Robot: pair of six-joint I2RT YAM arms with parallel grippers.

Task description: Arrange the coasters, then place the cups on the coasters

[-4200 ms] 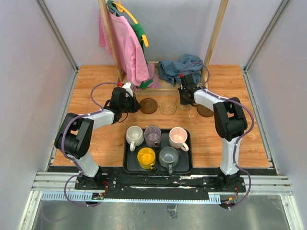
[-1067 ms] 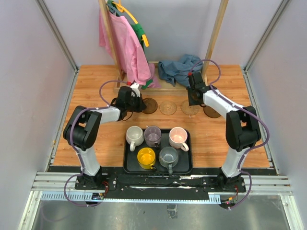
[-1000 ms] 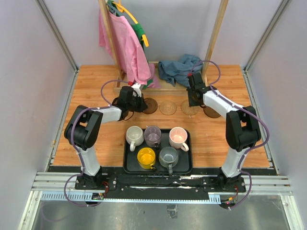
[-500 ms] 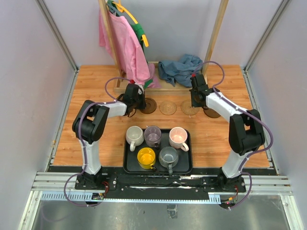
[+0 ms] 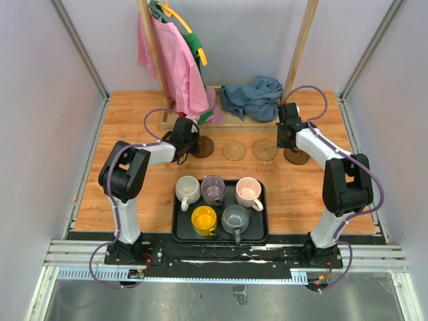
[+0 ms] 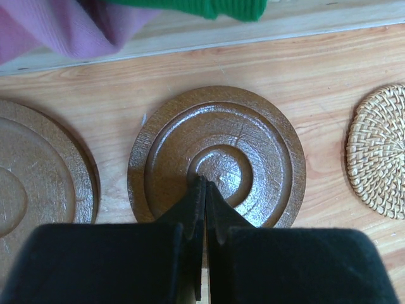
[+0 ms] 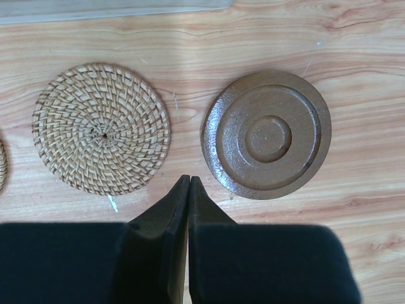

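**A:** Where are the coasters?

**B:** They lie in a row across the far part of the wooden table (image 5: 291, 194). Seen from above, left to right, there is a dark brown ridged round coaster (image 5: 204, 146), a light tan woven round coaster (image 5: 234, 150), a second woven coaster (image 5: 265, 150) and a right-end dark brown coaster (image 5: 297, 157). The left wrist view shows a fifth coaster (image 6: 31, 171), also dark brown. It lies just left of the first, with a narrow strip of wood between them.

**A:** And the cups?

**B:** All five stand in a black rectangular tray (image 5: 259, 227) near the arm bases, none on a coaster. The back row has a cream-white handled mug (image 5: 186, 189), a pale purple mug (image 5: 213, 188) and a pink mug (image 5: 249, 192). The front row has a yellow mug (image 5: 204, 218) and a grey mug (image 5: 235, 217).

**A:** What are the grippers doing?

**B:** The left gripper (image 6: 204, 185) has its fingers clenched together, holding nothing. Its tips sit over the centre ring of the dark brown ridged round coaster; I cannot tell whether they touch it. The right gripper (image 7: 189, 182) is likewise pressed closed and empty. Its tips are above bare wood between the second woven coaster and the right-end dark brown coaster.

**A:** Anything else?

**B:** A pink garment (image 5: 170, 67) hangs on a wooden rack (image 5: 304, 40) at the back, near a crumpled blue cloth (image 5: 251, 97).
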